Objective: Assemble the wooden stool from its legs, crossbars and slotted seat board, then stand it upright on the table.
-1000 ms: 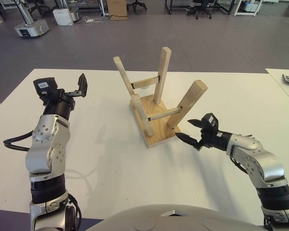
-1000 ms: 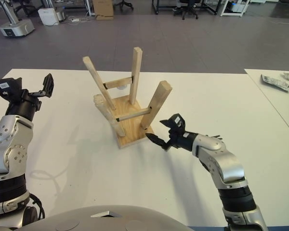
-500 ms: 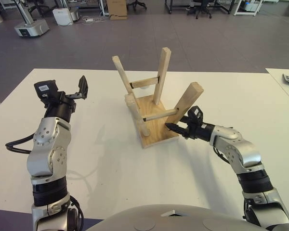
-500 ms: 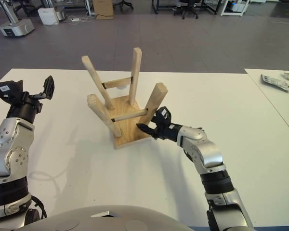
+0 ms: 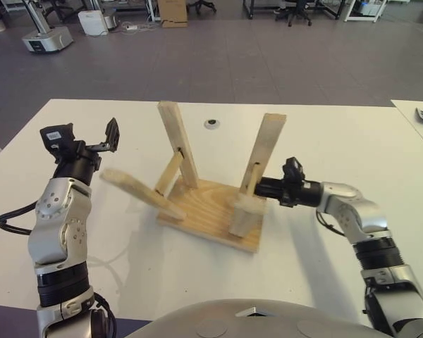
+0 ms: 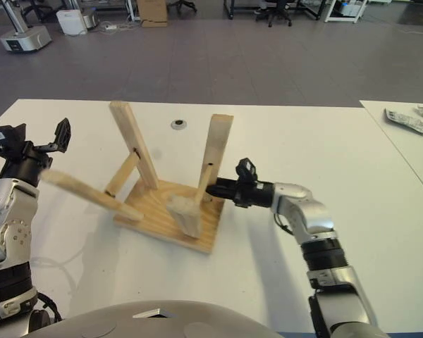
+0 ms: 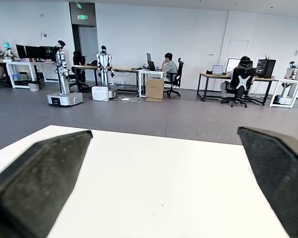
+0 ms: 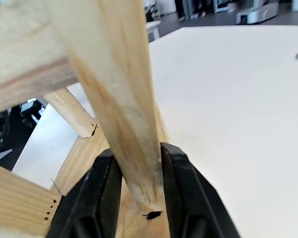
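Stool (image 5: 210, 220) inverted on bench (image 5: 331, 141); right claw (image 5: 259, 188) clamped on an upright leg (image 8: 129, 124).
Seat lay flat, legs up. Left claw (image 7: 164, 134) hung open well left. A small disc (image 5: 211, 124) lay behind.

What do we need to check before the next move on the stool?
1. Right tool shut on the upright leg: ok.
2. Left tool open and apart from the stool: ok.
3. Seat board lying on the table: ok.
4. Stool standing upright: not ok, legs point up.
5. Tilted leg seated in its slot: cannot tell, it is blurred.
6. Small round thing behind, apart from the stool: ok.
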You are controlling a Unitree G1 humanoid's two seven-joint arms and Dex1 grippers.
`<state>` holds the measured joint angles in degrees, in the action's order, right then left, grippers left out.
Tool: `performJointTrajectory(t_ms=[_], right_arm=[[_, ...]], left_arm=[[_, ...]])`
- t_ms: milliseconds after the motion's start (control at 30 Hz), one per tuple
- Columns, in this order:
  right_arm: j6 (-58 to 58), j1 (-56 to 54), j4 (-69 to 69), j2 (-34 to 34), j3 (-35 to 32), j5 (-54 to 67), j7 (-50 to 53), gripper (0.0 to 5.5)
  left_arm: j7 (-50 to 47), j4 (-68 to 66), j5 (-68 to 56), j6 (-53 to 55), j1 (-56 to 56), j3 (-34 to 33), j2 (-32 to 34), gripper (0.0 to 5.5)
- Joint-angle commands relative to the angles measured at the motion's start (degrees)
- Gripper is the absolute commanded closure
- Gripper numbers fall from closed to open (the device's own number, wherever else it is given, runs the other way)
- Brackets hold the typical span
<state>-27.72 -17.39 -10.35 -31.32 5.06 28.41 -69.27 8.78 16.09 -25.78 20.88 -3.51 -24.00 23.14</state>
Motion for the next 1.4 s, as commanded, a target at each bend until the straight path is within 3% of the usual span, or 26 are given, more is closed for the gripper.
performJointTrajectory(t_ms=[33,67,233,333,467,533,700,833,933,1000,1200,1400], right_arm=[[5.3,-6.6,-6.3,-1.4,-1.8,-4.6,2.5,4.43],[6.0,-7.0,-6.9,-0.7,-1.4,-6.1,4.0,4.43],[14.9,-6.1,-7.6,2.1,-2.0,-7.7,4.2,3.36],[17.7,-6.6,-10.6,-0.2,-2.1,-10.0,3.4,3.32],[22.4,-1.9,-10.6,-7.3,-2.2,-14.1,0.5,3.32],[22.6,-0.8,-9.6,-9.4,-2.5,-14.4,-0.7,3.32],[20.8,1.8,-9.1,-11.9,-2.5,-15.7,-0.3,3.32],[15.0,8.7,-1.3,-11.5,1.8,-18.7,2.2,3.32],[12.0,12.6,4.1,-10.0,5.4,-20.6,4.3,3.32],[10.1,12.9,5.0,-7.9,6.3,-21.6,7.9,3.29],[7.4,8.3,0.5,0.4,3.0,-20.2,19.3,4.2],[7.7,9.1,2.4,2.0,3.1,-18.4,18.8,5.39]], left_arm=[[3.0,-4.6,2.0,-3.2,2.4,-2.0,1.6,0.1],[3.7,-5.7,2.5,-4.4,2.9,-1.9,1.4,0.1],[7.2,-8.8,5.7,-8.9,3.5,2.7,0.4,0.1],[11.2,-18.9,9.7,-13.3,-1.2,7.4,1.9,0.1],[18.6,-46.7,22.1,-26.9,-17.2,18.7,5.4,0.1],[22.1,-56.2,24.2,-32.7,-23.0,21.2,4.9,0.1],[34.8,-72.4,27.2,-43.4,-31.2,27.2,3.3,0.1],[40.3,-79.5,32.1,-47.5,-32.3,32.2,3.8,0.1],[42.4,-81.6,33.4,-49.7,-32.2,33.9,3.2,0.1],[45.0,-81.9,31.6,-49.8,-31.9,33.2,2.4,0.41],[55.0,-74.0,23.0,-46.9,-24.4,29.1,2.5,1.36],[58.2,-53.5,17.4,-40.9,-11.1,29.2,4.5,2.48]])
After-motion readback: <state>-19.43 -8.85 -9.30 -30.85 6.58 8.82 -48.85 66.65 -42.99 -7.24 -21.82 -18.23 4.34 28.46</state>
